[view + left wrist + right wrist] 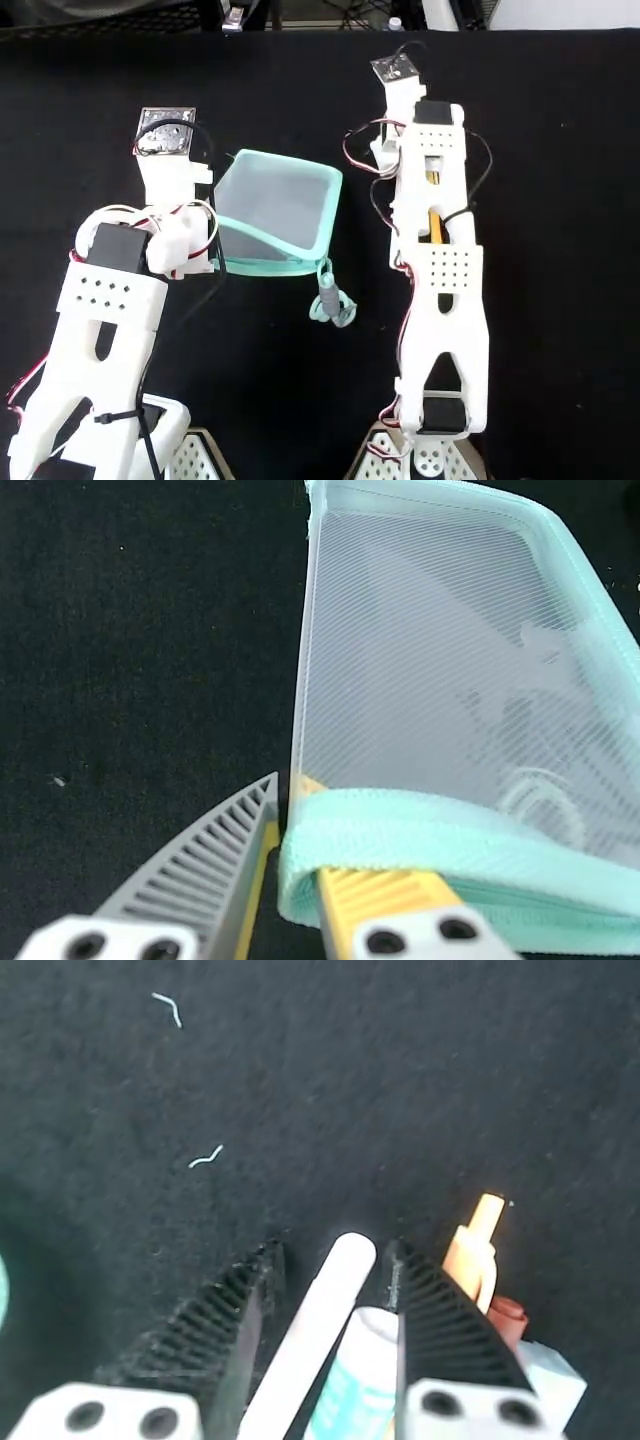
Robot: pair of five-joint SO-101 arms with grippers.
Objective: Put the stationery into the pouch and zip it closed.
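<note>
The translucent pouch (pixel 275 205) with mint-green edging lies on the black cloth, its mouth toward the arms' bases. My left gripper (pixel 290 785) is shut on the pouch (pixel 430 660) at the corner of its mouth. Its yellow finger (pixel 375 895) is inside the rim and its grey finger (pixel 215 855) is outside. In the high view that gripper (pixel 205 262) sits at the pouch's left corner. My right gripper (pixel 335 1250) is open low over the cloth, straddling a white stick (pixel 315 1325) and a teal-and-white tube (pixel 355 1385). An orange piece (pixel 475 1245) lies just outside one finger.
The pouch's zip pull with its mint cord (pixel 330 300) lies on the cloth at the mouth's right end. A red bit (pixel 507 1317) and a pale blue piece (pixel 545 1380) lie beside the orange one. The right arm (pixel 440 290) stretches over the stationery.
</note>
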